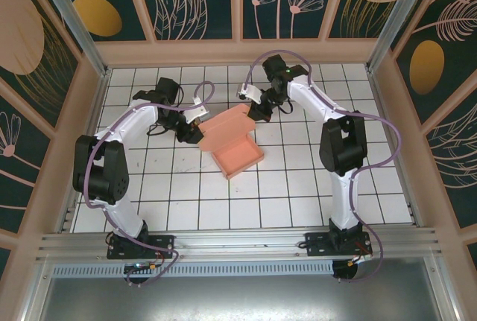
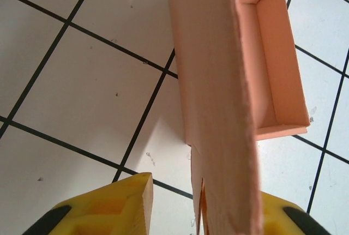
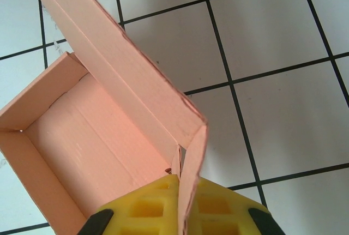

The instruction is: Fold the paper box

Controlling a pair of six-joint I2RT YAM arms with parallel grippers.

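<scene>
The left gripper (image 2: 203,191), at ten o'clock of the paper box (image 1: 237,151), has its jaws parted around the raised lid's edge, one clear of the card. The box lies mid-way across the table (image 1: 298,194) with its tray open. At its twelve o'clock the right gripper (image 3: 180,186) is clenched on the lid's side flap.

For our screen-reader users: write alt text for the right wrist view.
The right tool pinches an end flap on the raised lid of an open pink box, which sits on a white tiled table.
</scene>
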